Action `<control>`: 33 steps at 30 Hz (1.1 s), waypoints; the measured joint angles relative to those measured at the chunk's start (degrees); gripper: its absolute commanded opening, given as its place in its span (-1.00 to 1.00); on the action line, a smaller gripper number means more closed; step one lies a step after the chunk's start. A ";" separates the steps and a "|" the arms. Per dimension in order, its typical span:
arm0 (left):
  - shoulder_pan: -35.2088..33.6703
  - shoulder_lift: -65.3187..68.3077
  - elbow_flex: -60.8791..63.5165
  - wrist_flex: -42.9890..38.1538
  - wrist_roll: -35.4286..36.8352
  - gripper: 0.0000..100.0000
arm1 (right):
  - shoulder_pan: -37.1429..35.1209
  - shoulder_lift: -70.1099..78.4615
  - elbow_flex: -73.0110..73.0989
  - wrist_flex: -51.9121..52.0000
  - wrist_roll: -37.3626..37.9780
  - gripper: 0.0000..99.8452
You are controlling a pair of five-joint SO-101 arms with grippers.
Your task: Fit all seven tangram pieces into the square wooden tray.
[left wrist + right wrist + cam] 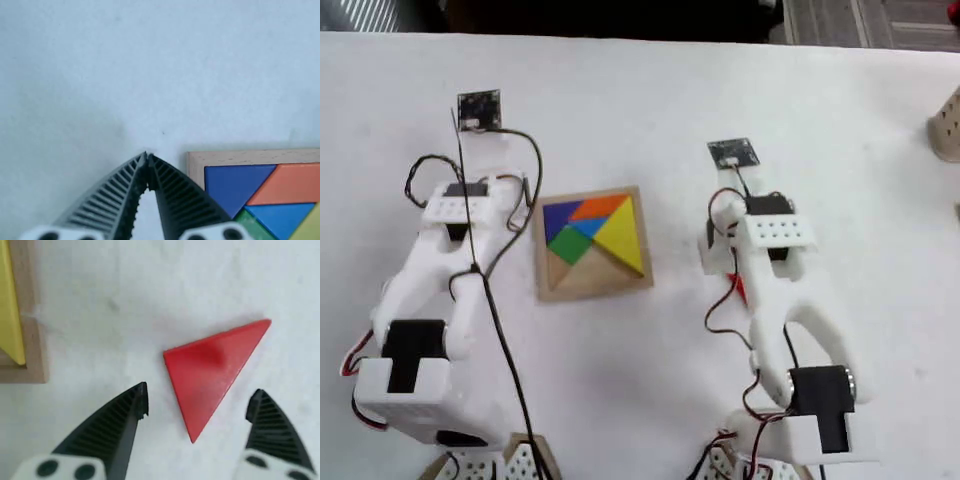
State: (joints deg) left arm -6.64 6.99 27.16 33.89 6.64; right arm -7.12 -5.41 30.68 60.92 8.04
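Square wooden tray [592, 286] holds dark blue [558, 220], orange [600, 207], yellow [620, 240], green [570, 245] and light blue [586, 226] pieces. Rest of tray is bare wood. Red triangle [212, 367] lies flat, right of tray, apart from it.

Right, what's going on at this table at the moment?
A two-armed robot is fitting tangram pieces into a wooden tray. Several are in; part of it is bare. The right hand is open over a red triangle lying on the table, outside the tray. The left hand is shut by the tray's corner.
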 measured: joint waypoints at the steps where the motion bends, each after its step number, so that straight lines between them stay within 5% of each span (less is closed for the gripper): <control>1: 0.00 0.00 0.00 0.00 0.00 -0.95 | 0.09 0.00 0.35 -1.14 -0.53 -0.30; 9: 0.00 0.00 0.00 0.00 0.00 -0.95 | 0.00 10.64 -0.44 -7.12 -3.78 -0.30; 33: 0.00 0.00 0.00 0.00 0.00 -0.95 | 3.08 18.55 -12.04 -3.34 -3.96 -0.30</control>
State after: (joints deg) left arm -6.64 6.99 27.16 33.89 6.64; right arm -4.04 13.14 18.64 57.58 4.09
